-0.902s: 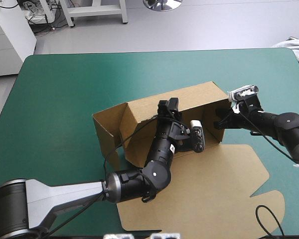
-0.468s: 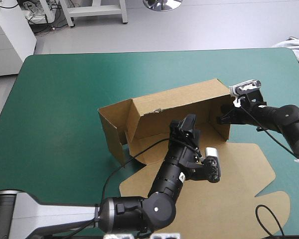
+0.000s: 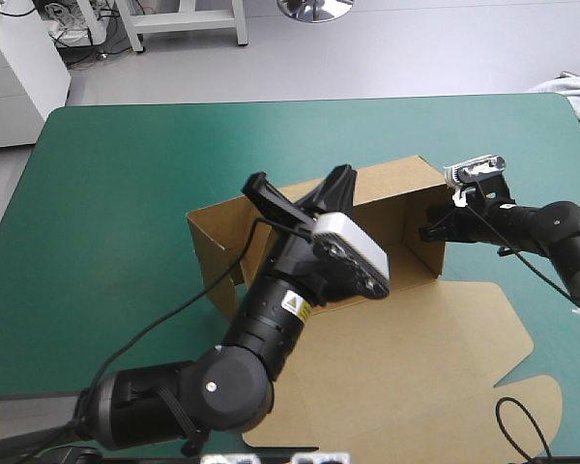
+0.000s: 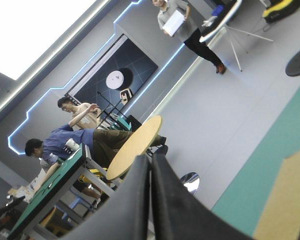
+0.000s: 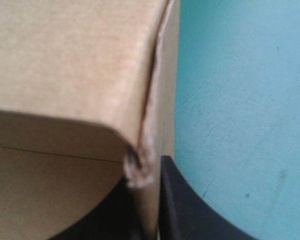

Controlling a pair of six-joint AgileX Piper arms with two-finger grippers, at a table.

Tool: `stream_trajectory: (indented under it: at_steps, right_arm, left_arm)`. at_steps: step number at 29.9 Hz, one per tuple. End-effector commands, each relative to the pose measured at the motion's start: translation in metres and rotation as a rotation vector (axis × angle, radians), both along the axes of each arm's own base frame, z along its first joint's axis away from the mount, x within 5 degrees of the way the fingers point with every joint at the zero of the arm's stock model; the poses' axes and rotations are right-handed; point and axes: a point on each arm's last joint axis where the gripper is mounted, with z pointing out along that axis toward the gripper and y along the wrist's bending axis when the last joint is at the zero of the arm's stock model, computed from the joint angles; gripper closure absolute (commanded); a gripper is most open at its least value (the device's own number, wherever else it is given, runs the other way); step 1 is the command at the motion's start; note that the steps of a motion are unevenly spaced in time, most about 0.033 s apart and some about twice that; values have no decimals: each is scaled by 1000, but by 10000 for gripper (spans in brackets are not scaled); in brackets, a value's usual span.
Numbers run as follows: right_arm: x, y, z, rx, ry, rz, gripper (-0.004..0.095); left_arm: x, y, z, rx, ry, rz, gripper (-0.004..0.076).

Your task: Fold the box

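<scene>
Box [image 3: 387, 188]: back, side walls up; front panels flat, untucked. Right gripper [image 3: 433, 230] pinches right wall; left gripper [image 4: 152, 165] clenched, empty.

High cam above/behind table [image 3: 126, 193]; L wrist into room; R wrist close, shares box [image 5: 65, 60], prob. right wall.

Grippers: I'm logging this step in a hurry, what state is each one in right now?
Left gripper: closed, holding nothing.
Right gripper: closed on a raised end wall of the box.
</scene>
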Motion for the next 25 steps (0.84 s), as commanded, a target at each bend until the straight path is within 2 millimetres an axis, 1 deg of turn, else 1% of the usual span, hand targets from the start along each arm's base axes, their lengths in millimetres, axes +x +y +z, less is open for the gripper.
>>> stream_trajectory:
  at_steps: [1, 2, 4, 7, 10, 13, 14, 19, 22, 25]
  right_arm:
    - [-1, 1, 30, 60, -54, -21, 906]
    - [-1, 1, 32, 60, -50, -18, 906]
    - [0, 2, 41, 64, -48, -16, 907]
    - [0, 3, 52, 78, -35, -10, 906]
    - [1, 3, 66, 102, -24, -31, 906]
    - [0, 7, 79, 90, -8, -30, 906]
    - [0, 9, 84, 77, -7, -29, 906]
    - [-2, 30, 100, 51, 40, -35, 906]
    - [0, 41, 102, 37, 130, -35, 906]
    - [6, 46, 100, 4, 217, -42, 906]
  left_arm:
    - [12, 42, 51, -186, -21, 61, 729]
    - [17, 50, 58, -215, -5, 64, 729]
    - [31, 73, 72, -275, 52, 82, 729]
    - [47, 103, 87, -329, 88, 111, 729]
    - [61, 134, 91, -372, 121, 197, 729]
    - [75, 162, 89, -385, 160, 304, 729]
    - [78, 168, 88, -382, 174, 330, 729]
    - [98, 205, 78, -410, 279, 456, 729]
    - [106, 226, 73, -444, 336, 528, 729]
    - [112, 247, 67, -488, 389, 587, 729]
